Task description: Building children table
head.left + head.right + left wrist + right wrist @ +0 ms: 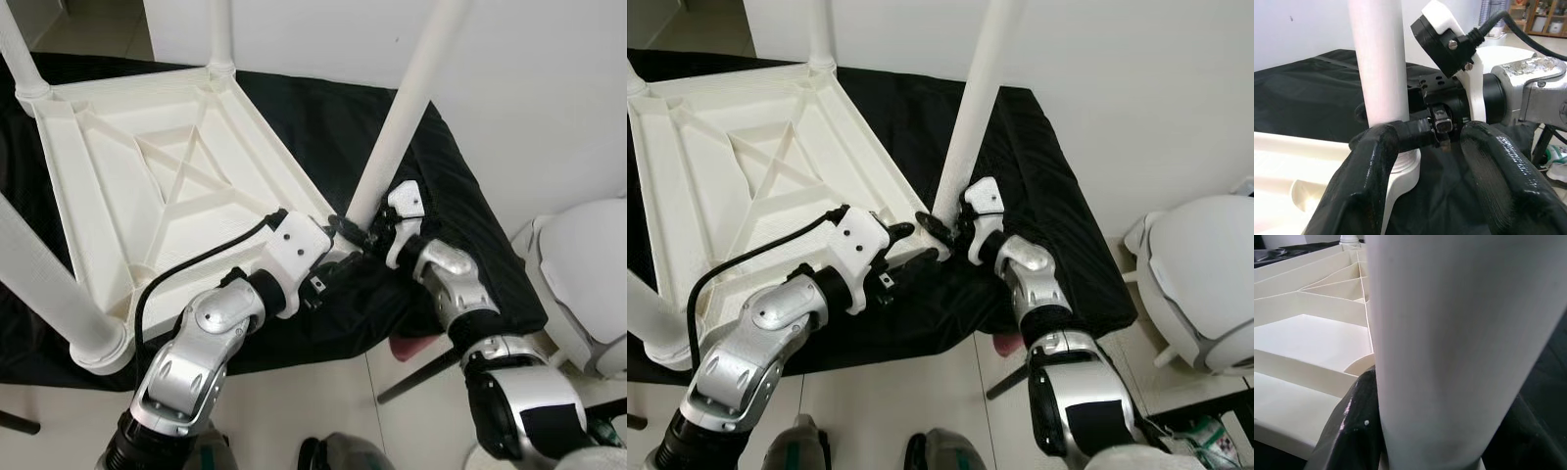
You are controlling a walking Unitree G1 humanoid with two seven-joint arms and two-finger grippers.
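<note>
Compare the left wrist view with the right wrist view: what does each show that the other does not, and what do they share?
The left wrist view alone shows the right pincer closed around the base of the white leg, with the left pincer open and its fingers reaching toward it, plus the black cloth. The right wrist view shows more of the ribbed underside of the upturned tabletop. Both show that same leg seated at the table's corner.

I count one upturned white tabletop (167,166), four white legs (407,103) standing in it, one black cloth (460,196), and perhaps one white chair (588,284), partly cropped.
</note>
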